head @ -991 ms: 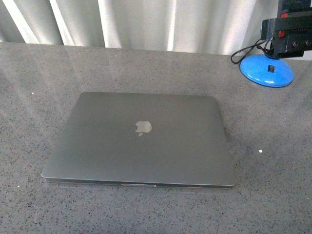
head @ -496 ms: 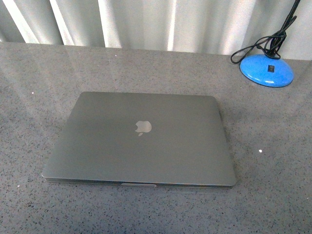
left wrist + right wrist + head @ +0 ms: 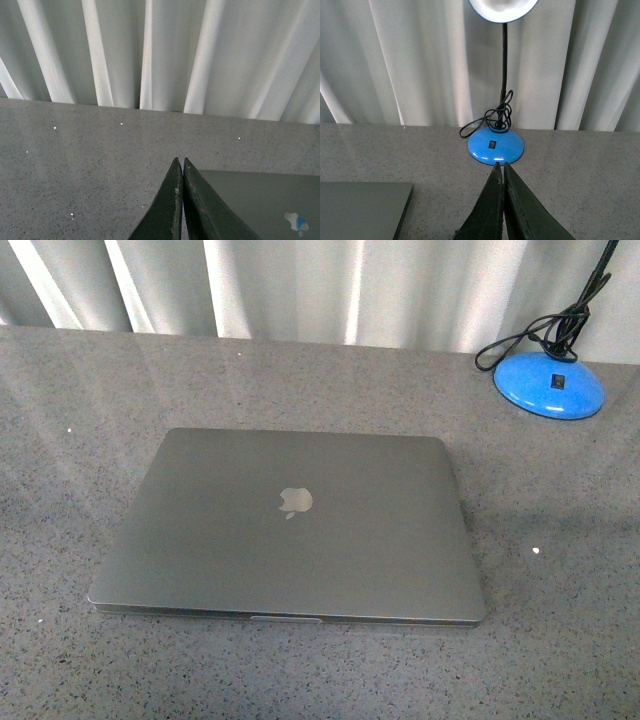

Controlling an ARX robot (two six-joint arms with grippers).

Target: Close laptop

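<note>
The laptop (image 3: pixel 290 525) lies flat on the grey speckled table (image 3: pixel 80 400) with its lid down, the apple logo facing up. Neither arm shows in the front view. In the left wrist view my left gripper (image 3: pixel 181 161) is shut and empty, raised above the table beside a corner of the laptop lid (image 3: pixel 260 205). In the right wrist view my right gripper (image 3: pixel 500 165) is shut and empty, raised above the table; a corner of the laptop (image 3: pixel 362 210) shows off to one side.
A desk lamp with a blue round base (image 3: pixel 549 384) and a coiled black cord stands at the table's far right; it also shows in the right wrist view (image 3: pixel 495 146). A pale pleated curtain (image 3: pixel 300 285) hangs behind the table's far edge.
A black arm part that showed at the front view's top right corner earlier has left the picture. The laptop has not moved.
</note>
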